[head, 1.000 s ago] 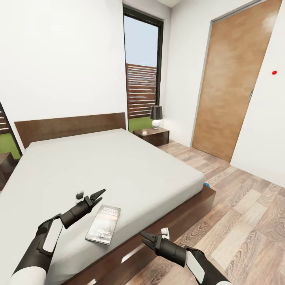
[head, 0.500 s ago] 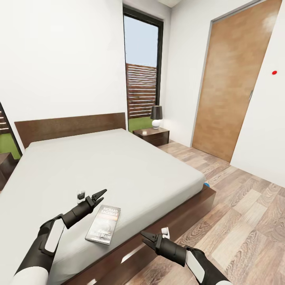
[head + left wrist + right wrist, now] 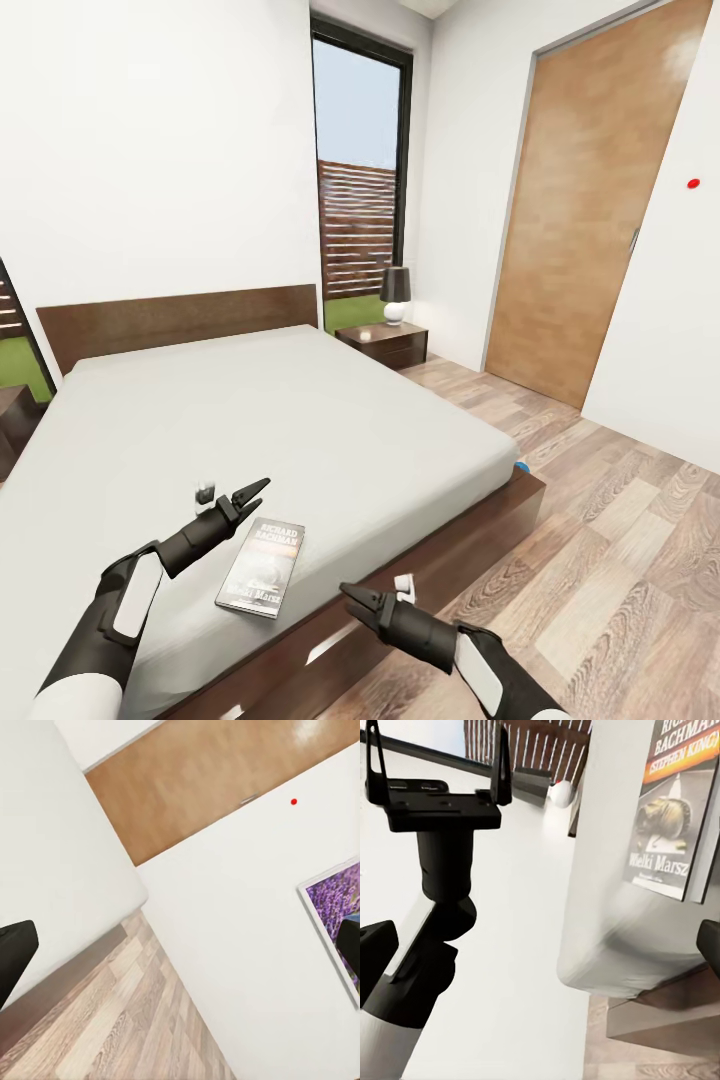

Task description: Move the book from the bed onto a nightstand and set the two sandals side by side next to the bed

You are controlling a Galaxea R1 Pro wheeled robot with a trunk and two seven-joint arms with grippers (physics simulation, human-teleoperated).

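The book (image 3: 262, 566) is lying flat near the foot edge of the bed (image 3: 330, 440). Left gripper (image 3: 252, 491) hovers just beside it, jaws spread and empty. Right gripper (image 3: 352, 597) sits off the bed's edge, slightly parted, holding nothing.

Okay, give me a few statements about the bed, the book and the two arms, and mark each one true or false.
1. The book lies flat on the bed, near its foot edge. True.
2. The left gripper has closed on the book. False: its fingers are apart, above the mattress beside the book, holding nothing.
3. A lamp stands on the nightstand at the far side of the bed. True.
4. The right gripper rests on top of the book. False: it hangs off the bed's foot edge, over the wooden base, apart from the book.
5. The brown door stands wide open. False: it is shut.
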